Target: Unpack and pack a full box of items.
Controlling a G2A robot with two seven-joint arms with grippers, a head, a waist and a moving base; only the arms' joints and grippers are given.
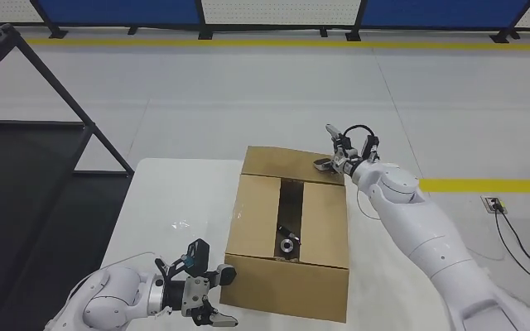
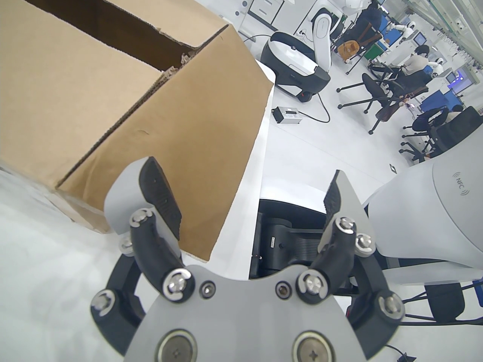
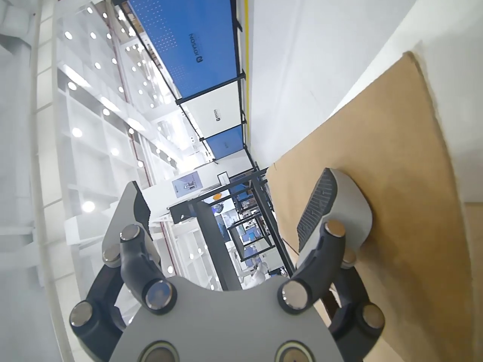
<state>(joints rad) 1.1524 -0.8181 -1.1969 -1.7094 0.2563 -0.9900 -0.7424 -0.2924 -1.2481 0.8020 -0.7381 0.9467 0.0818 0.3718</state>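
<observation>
Near left: your left gripper (image 2: pixel 243 182) sits low just beside the near left corner of the box (image 1: pixel 286 285), fingers spread, nothing held.

The box stands mid-table (image 1: pixel 174 190). Its long flaps (image 1: pixel 323 223) lie nearly shut, with a dark gap between them. A small dark item (image 1: pixel 287 242) shows in the gap; kind unclear.

Far right corner: your right gripper (image 3: pixel 230 186) has its fingers spread, and the back of one finger (image 3: pixel 339 197) appears to touch the far flap (image 3: pixel 396 190).

Judgement: the corrugated card is stiff across its panels and weak at creases and torn corners. The box may slide on the smooth table. Take each long flap by its free edge at the gap, mid-length.
</observation>
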